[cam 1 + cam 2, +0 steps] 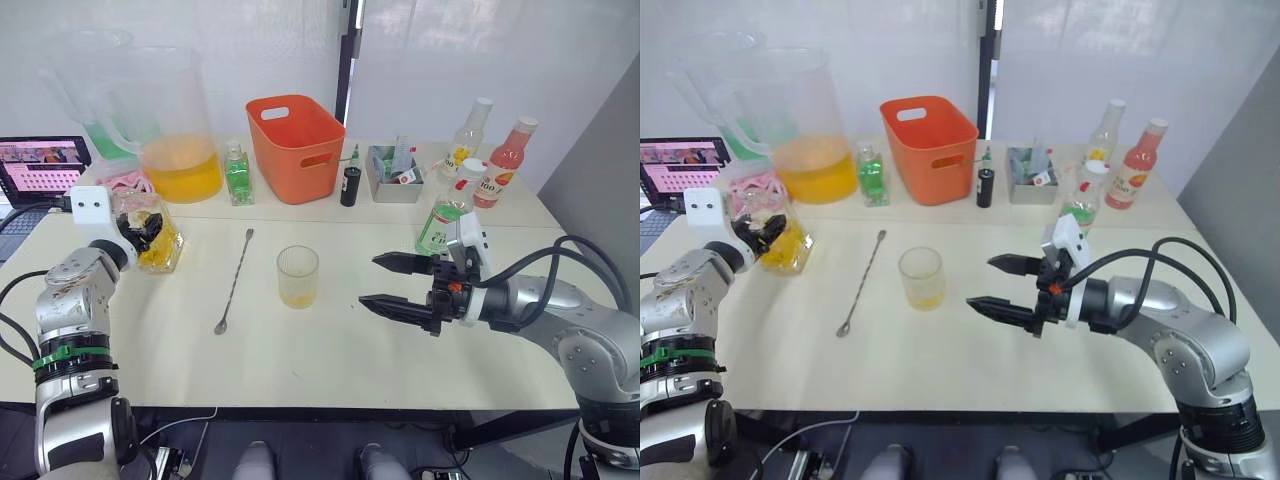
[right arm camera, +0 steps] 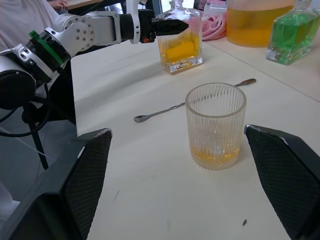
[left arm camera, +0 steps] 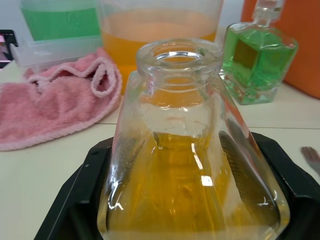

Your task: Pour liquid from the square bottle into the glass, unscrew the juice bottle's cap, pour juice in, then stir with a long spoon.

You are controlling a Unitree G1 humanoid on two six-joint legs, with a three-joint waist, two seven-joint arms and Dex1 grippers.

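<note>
The square bottle (image 1: 160,246) stands on the table at the far left, its neck open and yellow liquid (image 3: 185,185) in its lower half. My left gripper (image 1: 141,232) is shut on it, one black finger (image 3: 80,200) on each side. The glass (image 1: 298,276) stands mid-table with a thin layer of yellow liquid at its bottom. My right gripper (image 1: 369,280) is open just right of the glass and holds nothing. The long spoon (image 1: 235,280) lies flat between bottle and glass. The juice bottle (image 1: 441,222), white cap (image 1: 470,168) on, stands behind my right wrist.
Along the back stand a pitcher of orange liquid (image 1: 180,150), a small green bottle (image 1: 237,175), an orange basket (image 1: 295,145), a dark little bottle (image 1: 350,185), a grey tray (image 1: 395,165), a yellow-labelled bottle (image 1: 465,140) and a pink bottle (image 1: 505,160). A pink cloth (image 3: 55,105) lies behind the square bottle.
</note>
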